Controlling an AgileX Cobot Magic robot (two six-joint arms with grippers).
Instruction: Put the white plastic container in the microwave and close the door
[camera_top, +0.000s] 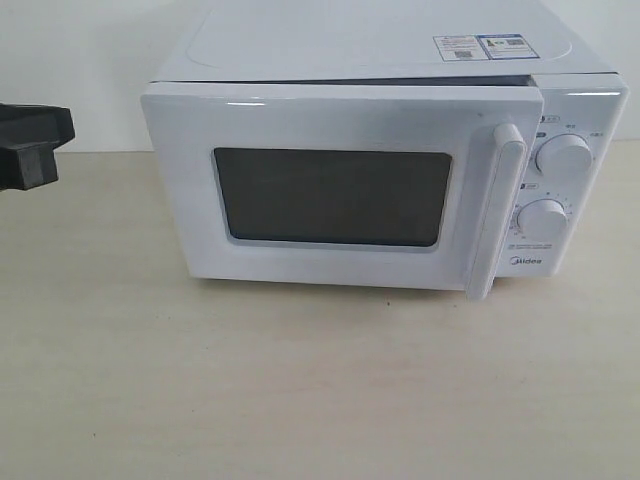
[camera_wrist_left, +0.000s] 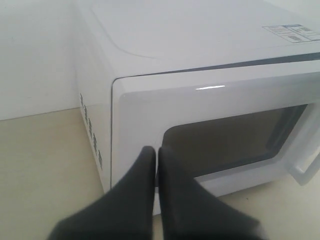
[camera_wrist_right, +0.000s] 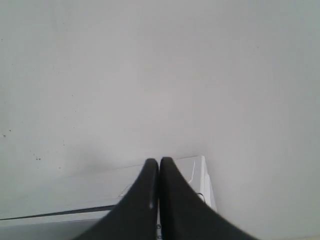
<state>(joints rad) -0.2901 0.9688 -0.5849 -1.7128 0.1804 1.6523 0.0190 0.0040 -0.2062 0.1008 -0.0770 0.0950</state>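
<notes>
Door (camera_top: 330, 120) of microwave (camera_top: 380, 50) slightly ajar, handle (camera_top: 500, 210) end standing proud toward front edge of surface (camera_top: 300, 400). White plastic container not visible; likely inside, behind dark window. Left hand (camera_wrist_left: 156, 151) pressed together, empty, off hinge side. Right hand (camera_wrist_right: 159, 161) together, empty, in front of microwave; likely nearer handle.

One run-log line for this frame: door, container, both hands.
door slightly ajar | white plastic container not in view | left hand shut, empty, left of microwave | right hand shut, empty, facing wall
</notes>
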